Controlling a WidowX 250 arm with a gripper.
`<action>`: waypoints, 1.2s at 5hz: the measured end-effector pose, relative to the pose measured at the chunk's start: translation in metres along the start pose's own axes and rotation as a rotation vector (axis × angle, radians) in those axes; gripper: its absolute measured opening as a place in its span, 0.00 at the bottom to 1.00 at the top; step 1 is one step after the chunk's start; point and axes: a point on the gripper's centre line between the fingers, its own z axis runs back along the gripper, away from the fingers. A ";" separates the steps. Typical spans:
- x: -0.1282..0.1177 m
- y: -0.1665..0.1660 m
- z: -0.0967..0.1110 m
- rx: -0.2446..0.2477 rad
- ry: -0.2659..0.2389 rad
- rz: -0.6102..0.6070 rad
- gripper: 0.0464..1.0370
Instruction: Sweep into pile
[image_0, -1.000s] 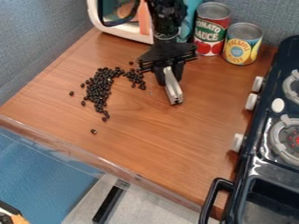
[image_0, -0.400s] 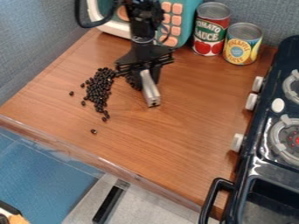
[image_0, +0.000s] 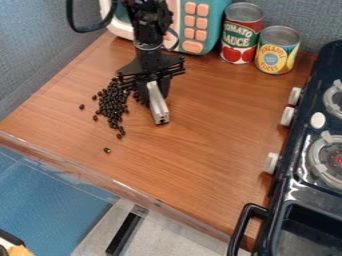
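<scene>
The gripper (image_0: 155, 95) hangs low over the upper middle of the wooden counter, just right of the beans. It holds a silver-grey bar-like tool (image_0: 158, 104), whose lower end points toward the viewer. Black beans form a dense, elongated pile (image_0: 112, 106) to the left of the tool, with a few more close against the gripper's left side. Stray beans lie apart: one (image_0: 81, 106) at the left and one (image_0: 107, 150) toward the front. Part of the pile's upper right is hidden behind the gripper.
A teal toy microwave (image_0: 212, 25) stands behind the arm. Two cans, red (image_0: 241, 35) and yellow (image_0: 276, 52), stand at the back right. A dark toy stove (image_0: 294, 190) borders the right side. The counter's front edge (image_0: 127, 192) runs diagonally below the beans.
The arm and gripper have moved left with the silver-grey tool, up to the right side of the bean pile. The small right-hand group of beans is now mostly hidden or closer to the main pile.
</scene>
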 end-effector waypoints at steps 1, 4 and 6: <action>-0.002 0.008 -0.002 0.006 0.001 -0.006 0.33; -0.001 0.012 0.009 0.005 -0.013 -0.012 0.33; -0.008 -0.067 0.043 -0.152 -0.015 -0.058 0.33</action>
